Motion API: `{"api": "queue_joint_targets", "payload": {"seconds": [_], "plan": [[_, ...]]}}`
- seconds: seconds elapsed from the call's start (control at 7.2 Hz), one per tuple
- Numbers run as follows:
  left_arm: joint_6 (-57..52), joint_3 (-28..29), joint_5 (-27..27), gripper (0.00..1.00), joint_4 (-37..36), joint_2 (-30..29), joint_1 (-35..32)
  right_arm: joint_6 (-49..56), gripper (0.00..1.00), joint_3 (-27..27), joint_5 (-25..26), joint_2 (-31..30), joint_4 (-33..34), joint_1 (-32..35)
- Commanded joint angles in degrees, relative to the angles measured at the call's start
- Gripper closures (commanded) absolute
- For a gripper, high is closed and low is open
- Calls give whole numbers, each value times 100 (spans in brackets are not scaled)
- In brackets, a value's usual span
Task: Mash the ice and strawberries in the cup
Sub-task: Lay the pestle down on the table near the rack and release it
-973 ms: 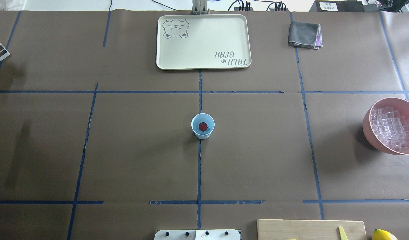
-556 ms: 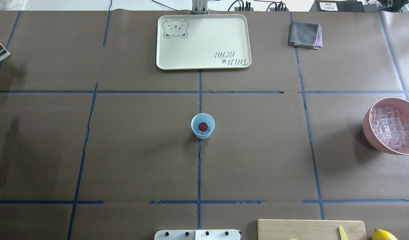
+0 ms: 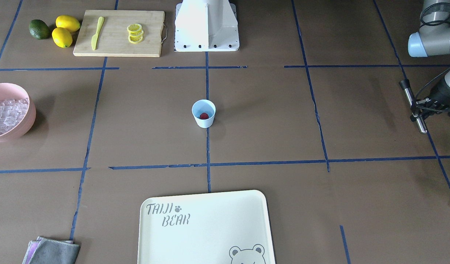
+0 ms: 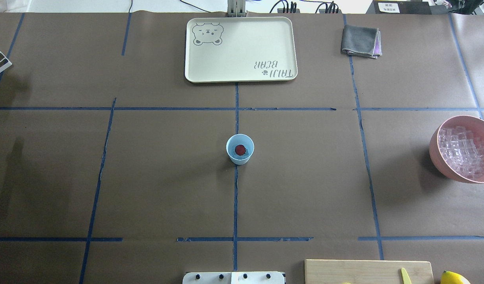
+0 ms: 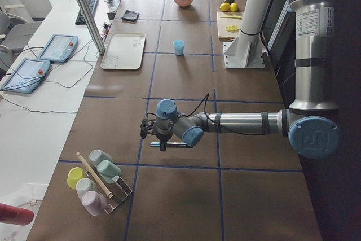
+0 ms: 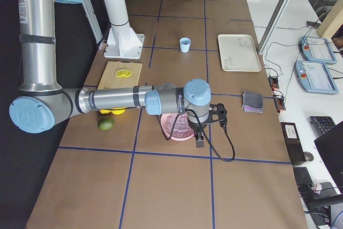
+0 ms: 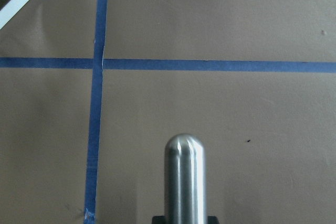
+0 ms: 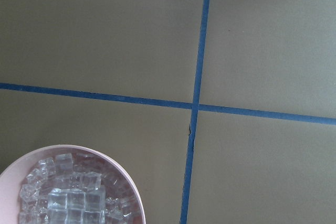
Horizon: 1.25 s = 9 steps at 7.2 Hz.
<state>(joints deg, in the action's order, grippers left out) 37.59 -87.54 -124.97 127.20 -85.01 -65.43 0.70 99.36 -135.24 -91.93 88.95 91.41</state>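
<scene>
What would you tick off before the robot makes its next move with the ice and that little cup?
1. The cup stands upright at mid-table: ok.
2. The strawberry lies in the cup: ok.
3. The ice is in the cup: not ok; it all lies in the pink bowl.
4. The left claw grips the metal rod: ok.
5. The right claw is near the pink bowl: ok.
6. The right claw is open for ice: cannot tell; only a side view shows it.
</scene>
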Motion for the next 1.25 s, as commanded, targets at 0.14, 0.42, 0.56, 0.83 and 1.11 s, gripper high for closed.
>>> {"api": "queue_joint_targets", "payload": {"seconds": [0.14,0.42,0.56,0.83,1.11], "plan": [[-24,0,7,97,7,2,206,0,0,-4,7,0,0,0],[-33,61,16,96,129,11,285,0,0,-4,7,0,-9,0],[-24,227,7,92,356,20,285,0,0,-4,7,0,0,0],[-24,483,7,44,630,2,285,0,0,-4,7,0,0,0],[-6,484,7,0,875,81,277,0,0,4,7,0,0,0]]}}
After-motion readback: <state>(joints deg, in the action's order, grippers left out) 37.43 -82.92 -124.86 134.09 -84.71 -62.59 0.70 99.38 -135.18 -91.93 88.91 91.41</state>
